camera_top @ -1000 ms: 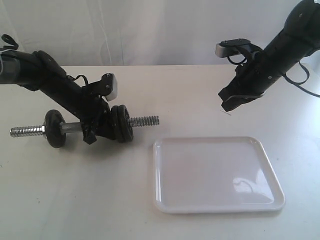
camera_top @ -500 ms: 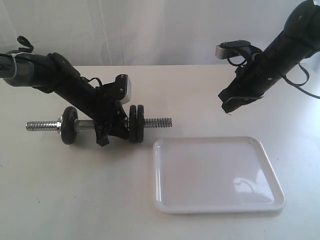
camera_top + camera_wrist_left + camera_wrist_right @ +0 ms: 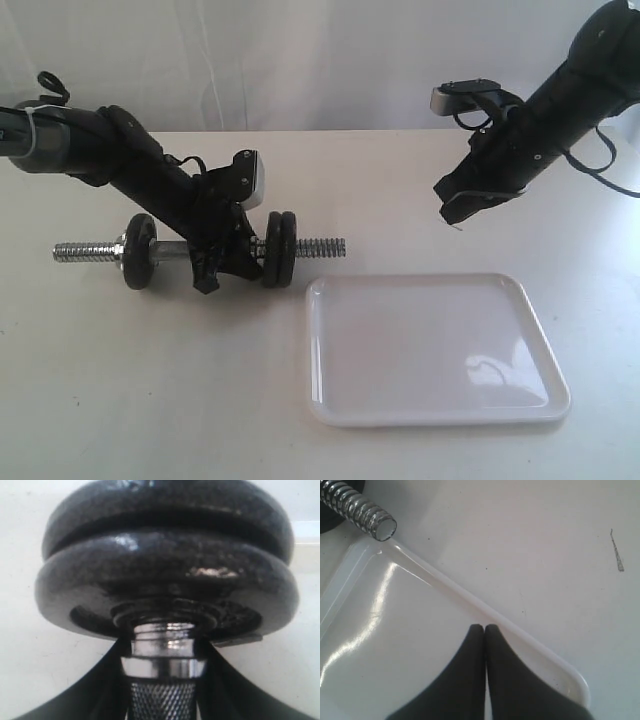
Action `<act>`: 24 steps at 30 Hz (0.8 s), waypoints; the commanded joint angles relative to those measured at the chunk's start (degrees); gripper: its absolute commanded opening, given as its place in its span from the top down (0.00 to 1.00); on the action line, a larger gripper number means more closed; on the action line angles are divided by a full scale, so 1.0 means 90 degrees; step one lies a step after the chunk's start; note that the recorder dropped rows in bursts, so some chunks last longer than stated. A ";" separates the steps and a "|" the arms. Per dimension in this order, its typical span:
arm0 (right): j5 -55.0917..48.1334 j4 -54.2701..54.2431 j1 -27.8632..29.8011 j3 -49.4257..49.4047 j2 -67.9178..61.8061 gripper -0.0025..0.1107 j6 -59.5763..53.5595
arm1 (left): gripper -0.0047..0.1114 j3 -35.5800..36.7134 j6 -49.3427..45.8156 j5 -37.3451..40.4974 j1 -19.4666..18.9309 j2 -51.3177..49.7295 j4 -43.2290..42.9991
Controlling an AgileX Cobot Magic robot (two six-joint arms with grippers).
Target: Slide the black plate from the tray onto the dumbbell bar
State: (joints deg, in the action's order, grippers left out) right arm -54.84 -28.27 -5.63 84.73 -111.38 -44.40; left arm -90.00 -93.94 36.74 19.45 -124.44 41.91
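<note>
Already, plate [image 3: 288,248]: on the bar [image 3: 85,251], outer of the pair; tray [image 3: 430,420] bare
Left claw [image 3: 225,264]: clamped on bar
Right claw [image 3: 452,213]: pressed together, empty, aloft near tray
Advice: probably hold bar level, nudge plate snug against its neighbour

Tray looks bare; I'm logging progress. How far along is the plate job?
Done: the tray holds nothing, and the black plate sits on the dumbbell bar beside another disc. In hand: the left gripper grips the bar. Left: letting go. The right gripper hangs shut.
</note>
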 commanded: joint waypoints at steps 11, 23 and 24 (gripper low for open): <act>-0.0030 -0.0034 0.0066 -0.0022 0.0067 0.98 0.0013 | 0.30 -0.0071 0.0348 0.0401 0.0053 0.0790 0.0096; -0.0028 -0.0045 0.0066 -0.0022 0.0067 0.98 0.0013 | 0.30 -0.0071 0.0741 0.0441 0.0053 0.1007 -0.0442; -0.0028 -0.0045 0.0066 -0.0022 0.0067 0.98 0.0013 | 0.30 -0.0071 0.0844 0.0441 0.0053 0.1043 -0.0555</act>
State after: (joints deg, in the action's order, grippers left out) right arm -54.84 -28.27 -5.63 84.73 -111.38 -44.40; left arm -90.71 -88.94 39.41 19.81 -116.83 38.62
